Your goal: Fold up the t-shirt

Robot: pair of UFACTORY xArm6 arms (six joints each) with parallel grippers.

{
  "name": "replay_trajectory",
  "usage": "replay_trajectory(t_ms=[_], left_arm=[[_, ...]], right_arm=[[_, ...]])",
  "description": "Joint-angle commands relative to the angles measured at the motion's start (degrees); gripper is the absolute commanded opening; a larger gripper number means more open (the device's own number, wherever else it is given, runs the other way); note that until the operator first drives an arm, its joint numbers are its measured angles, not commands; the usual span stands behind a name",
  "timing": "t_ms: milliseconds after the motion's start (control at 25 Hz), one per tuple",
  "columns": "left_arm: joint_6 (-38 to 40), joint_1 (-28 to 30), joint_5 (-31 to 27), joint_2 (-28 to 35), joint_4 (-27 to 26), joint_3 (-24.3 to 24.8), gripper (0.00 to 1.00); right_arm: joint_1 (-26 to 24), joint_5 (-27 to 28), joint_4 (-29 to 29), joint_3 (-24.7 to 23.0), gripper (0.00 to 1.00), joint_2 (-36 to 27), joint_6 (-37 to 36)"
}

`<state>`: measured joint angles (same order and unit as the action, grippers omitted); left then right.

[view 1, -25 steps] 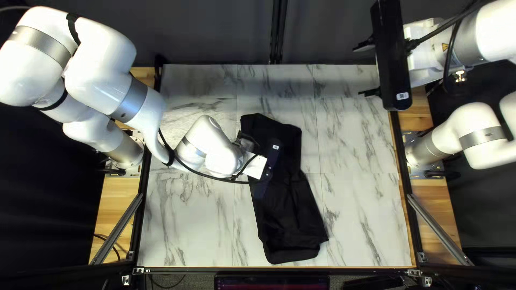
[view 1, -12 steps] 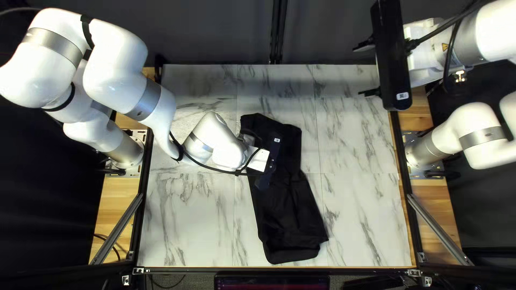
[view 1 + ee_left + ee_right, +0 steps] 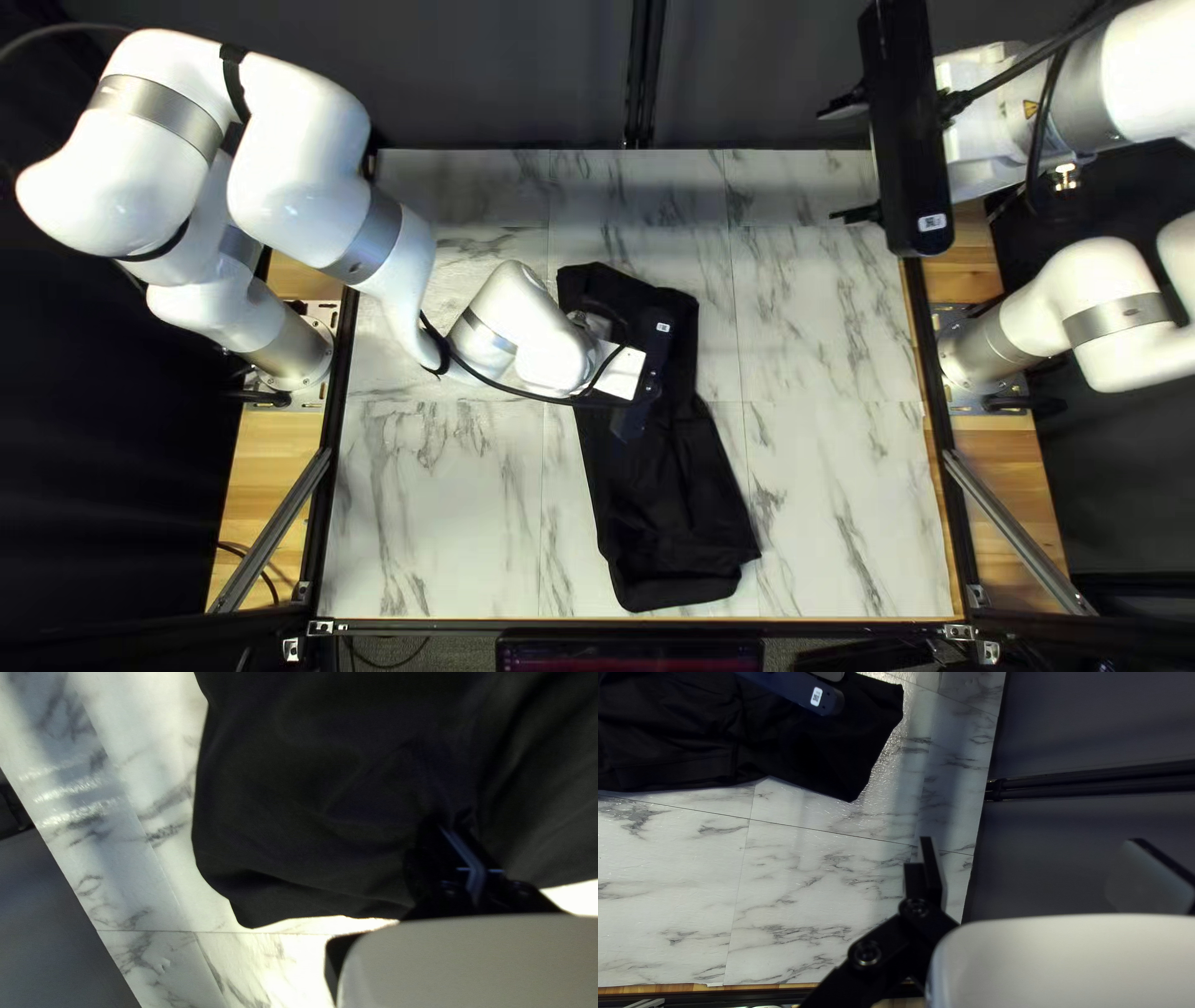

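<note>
Tabletop [image 3: 847, 498] carries the black t-shirt [image 3: 672, 498] in a long strip, my right end effector [image 3: 1033, 843] gaping well away, while my left end effector [image 3: 451, 821], fingers together over the fabric, could ruck its layers by pressing while sliding.

Coded label [image 3: 662, 327] on left camera [image 3: 650, 357], coded label [image 3: 931, 223] on right camera [image 3: 906, 125], yellow triangle [image 3: 1030, 110] on right arm [image 3: 1152, 75]

White glare streaks the marbled tabletop [image 3: 78, 806].
</note>
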<state>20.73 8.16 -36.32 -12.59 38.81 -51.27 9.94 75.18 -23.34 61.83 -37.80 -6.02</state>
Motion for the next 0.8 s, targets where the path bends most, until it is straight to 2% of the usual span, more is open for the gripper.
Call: replay_trajectory(t_ms=[40, 240, 280, 320, 440, 640, 800], left_arm=[[-1.7, -0.5, 1.6, -0.9, 0.0, -1.8, 0.0], [-3.3, -1.0, 4.9, -2.6, 0.1, -3.6, 0.0], [-3.5, -1.1, 5.7, -2.6, 0.2, -3.6, 0.25], [-3.9, -1.1, 6.0, -2.4, 0.1, -3.5, 1.0], [-4.3, -1.0, 7.0, 0.6, 0.5, -0.5, 1.0], [-3.1, -0.8, 6.3, 11.7, 2.4, 10.1, 1.0], [-7.6, -3.2, 9.0, 17.1, 0.8, 17.0, 1.0]], right_arm=[[0.0, 0.0, 0.0, 0.0, 1.0, 0.0, 0.0], [0.0, 0.0, 0.0, 0.0, 1.0, 0.0, 0.0], [0.0, 0.0, 0.0, 0.0, 1.0, 0.0, 0.0], [0.0, 0.0, 0.0, 0.0, 1.0, 0.0, 0.0], [0.0, 0.0, 0.0, 0.0, 1.0, 0.0, 0.0], [0.0, 0.0, 0.0, 0.0, 1.0, 0.0, 0.0], [0.0, 0.0, 0.0, 0.0, 1.0, 0.0, 0.0]])
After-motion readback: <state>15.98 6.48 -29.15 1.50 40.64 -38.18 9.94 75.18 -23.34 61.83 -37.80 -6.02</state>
